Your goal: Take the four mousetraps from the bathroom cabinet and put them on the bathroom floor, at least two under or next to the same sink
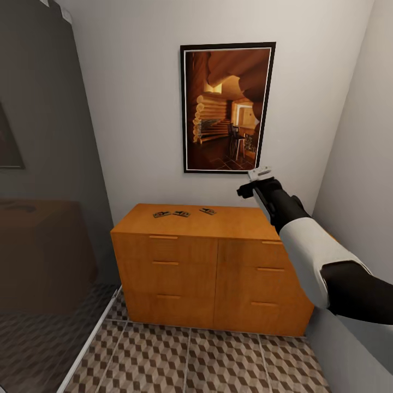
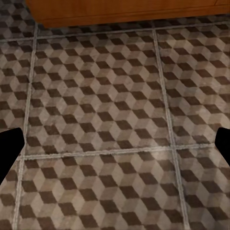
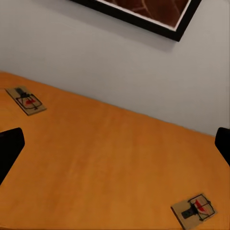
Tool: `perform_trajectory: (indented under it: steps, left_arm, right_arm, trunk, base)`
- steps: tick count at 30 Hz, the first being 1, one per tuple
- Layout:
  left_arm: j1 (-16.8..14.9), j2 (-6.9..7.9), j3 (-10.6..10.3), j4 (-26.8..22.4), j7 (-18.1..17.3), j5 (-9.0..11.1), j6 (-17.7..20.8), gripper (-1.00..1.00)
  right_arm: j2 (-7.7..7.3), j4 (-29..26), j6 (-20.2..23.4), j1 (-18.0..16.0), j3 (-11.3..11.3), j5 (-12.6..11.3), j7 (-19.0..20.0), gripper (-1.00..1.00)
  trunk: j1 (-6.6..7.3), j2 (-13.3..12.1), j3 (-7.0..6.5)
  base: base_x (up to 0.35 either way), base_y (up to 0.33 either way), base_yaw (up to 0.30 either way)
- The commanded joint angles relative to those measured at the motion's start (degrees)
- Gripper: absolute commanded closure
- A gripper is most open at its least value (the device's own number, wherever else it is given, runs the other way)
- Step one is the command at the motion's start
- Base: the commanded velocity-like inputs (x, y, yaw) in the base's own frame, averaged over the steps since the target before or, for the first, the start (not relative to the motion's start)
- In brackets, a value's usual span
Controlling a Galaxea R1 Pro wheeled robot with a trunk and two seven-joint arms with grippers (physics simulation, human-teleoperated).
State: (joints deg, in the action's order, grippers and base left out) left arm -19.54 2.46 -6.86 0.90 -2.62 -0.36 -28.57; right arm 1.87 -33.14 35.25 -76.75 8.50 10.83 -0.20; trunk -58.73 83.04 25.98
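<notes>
Right arm (image 1: 305,245) raised over the cabinet (image 1: 218,273), jaws open; left jaws seemingly open above bathroom floor (image 2: 110,110).

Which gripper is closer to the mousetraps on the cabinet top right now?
Right. The right gripper is raised above the cabinet top near the mousetraps; the left gripper hangs over the floor.

Home bathroom corner, by the look. Cube-patterned floor tiles (image 1: 191,360) across the bottom of the frame, wooden drawer cabinet (image 1: 213,273) at centre, framed log-cabin picture (image 1: 227,107) on the white wall above.
</notes>
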Motion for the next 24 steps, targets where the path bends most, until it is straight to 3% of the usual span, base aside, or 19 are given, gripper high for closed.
perform_trajectory:
  steps: [1, 7, 14, 24]
  left_arm:
    - [-0.1, 0.01, -0.3, 0.1, 0.0, 0.0, -0.3, -1.00]
    - [-0.1, 0.01, -0.3, 0.1, 0.0, 0.0, -0.3, -1.00]
    - [-0.1, 0.01, -0.3, 0.1, 0.0, -0.1, -0.2, -1.00]
    - [-0.1, 0.07, -0.3, 0.1, 0.0, -0.1, -0.2, -1.00]
  right_arm:
    - [0.04, 0.3, 0.0, -0.2, 0.2, 0.3, 0.3, -1.00]
    - [0.20, 1.2, -2.3, -0.6, 0.1, 0.1, 4.8, -1.00]
    - [-0.04, 1.5, -3.3, -0.7, -0.1, 0.2, 14.4, -1.00]
    - [-0.26, 1.8, -3.7, -0.7, 0.1, 0.2, 16.1, -1.00]
  trunk:
    - [0.00, 0.0, 0.07]
    - [0.00, 0.0, 0.07]
    - [0.00, 0.0, 0.07]
    - [0.00, 0.0, 0.07]
  base:
    - [0.000, 0.000, 0.000]
    - [0.000, 0.000, 0.000]
    - [0.000, 0.000, 0.000]
    - [0.000, 0.000, 0.000]
